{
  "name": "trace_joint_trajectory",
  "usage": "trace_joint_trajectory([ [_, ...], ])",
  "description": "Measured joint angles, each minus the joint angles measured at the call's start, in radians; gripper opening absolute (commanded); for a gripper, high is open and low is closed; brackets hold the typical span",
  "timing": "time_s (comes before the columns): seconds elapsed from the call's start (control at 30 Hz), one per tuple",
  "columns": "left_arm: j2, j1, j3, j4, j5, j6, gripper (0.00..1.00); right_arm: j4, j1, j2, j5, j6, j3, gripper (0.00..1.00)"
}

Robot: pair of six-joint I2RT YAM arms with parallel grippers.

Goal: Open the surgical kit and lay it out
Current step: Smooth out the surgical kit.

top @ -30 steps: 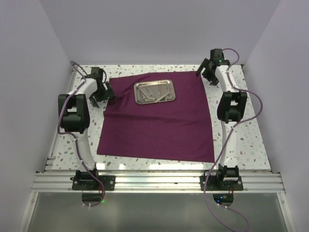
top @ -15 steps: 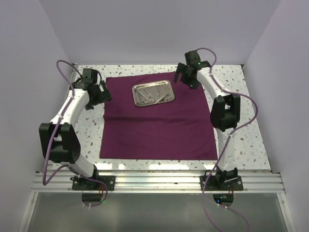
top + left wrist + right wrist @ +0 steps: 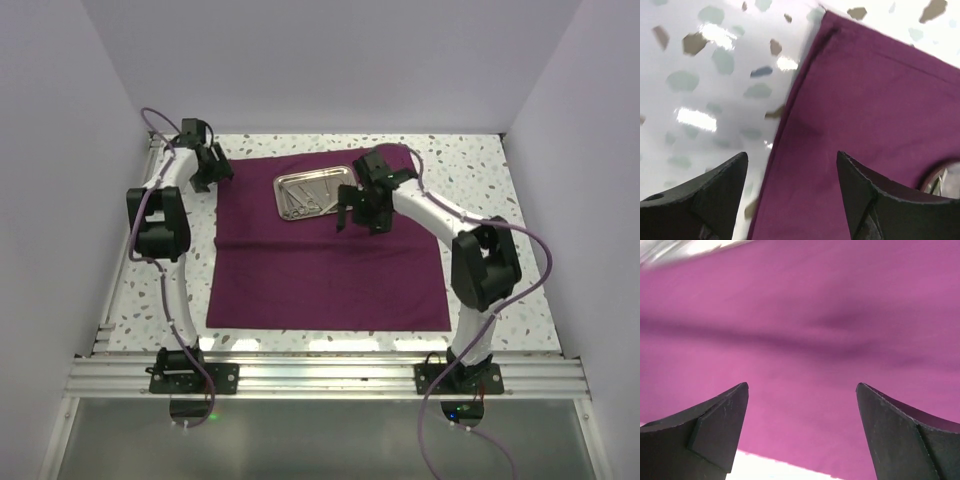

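Top external view: the table is covered across its middle by the cloth, which is spread flat as it was a second ago, with only its left edge pulled slightly straighter. The unwrapping is therefore judged done, and laying out the contents is what remains.

The right arm has been swung in from the upper right corner of the cloth. It is now bent over the cloth, with the right gripper brought just beside the right end of the tray. The left arm has been drawn up from the cloth's left edge, and the left gripper is held at the cloth's upper left corner.

The tray has not been moved. It lies on the upper middle of the cloth, with the instruments inside it.

In the right wrist view the fingers are seen spread wide over bare cloth, nothing between them, with a blurred bright strip, likely the tray, at the upper left. In the left wrist view the fingers are likewise parted and empty, straddling the cloth's edge above the table.

The right arm's movement is read as passing the tray on the way to the left part of the cloth.
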Motion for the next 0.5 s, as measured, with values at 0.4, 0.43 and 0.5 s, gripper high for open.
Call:
trace_joint_trajectory([
  [0.4,0.214,0.003,0.240,0.113,0.081,-0.005,0.61,0.111,0.451,0.082,-0.185,-0.012,0.222,0.61],
  [0.43,0.221,0.003,0.249,0.118,0.086,-0.004,0.59,0.112,0.472,0.135,-0.192,-0.016,0.287,0.62],
  [0.5,0.225,0.003,0.253,0.123,0.092,-0.003,0.55,0.115,0.501,0.211,-0.204,-0.019,0.369,0.60],
])
